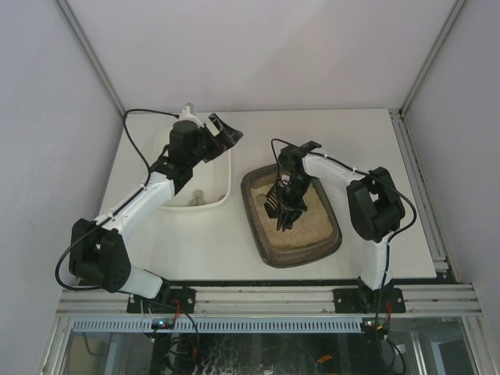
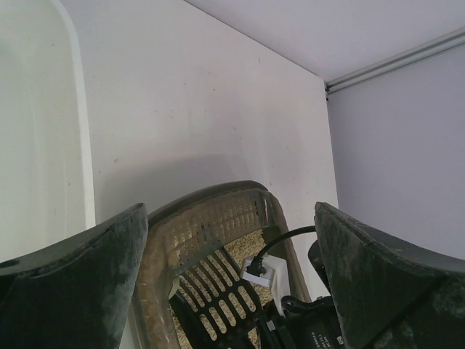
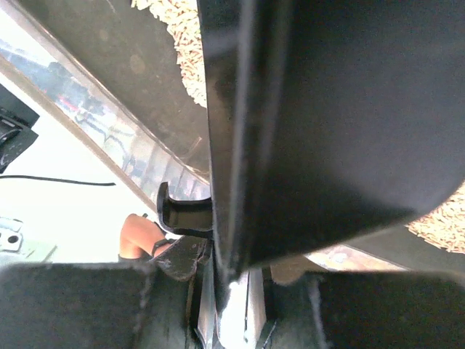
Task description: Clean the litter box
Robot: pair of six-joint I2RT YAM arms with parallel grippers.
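Jaws of your right gripper (image 1: 286, 205) grip the black scoop (image 2: 211, 287) inside the litter box (image 1: 301, 259), whose long axis runs away from you, while your left gripper (image 1: 223, 134) hangs open over the white tub (image 1: 225, 187).

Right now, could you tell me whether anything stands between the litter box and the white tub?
Nothing visible does on the table strip between the litter box and the white tub. The open left tool hovers over the tub's far corner.
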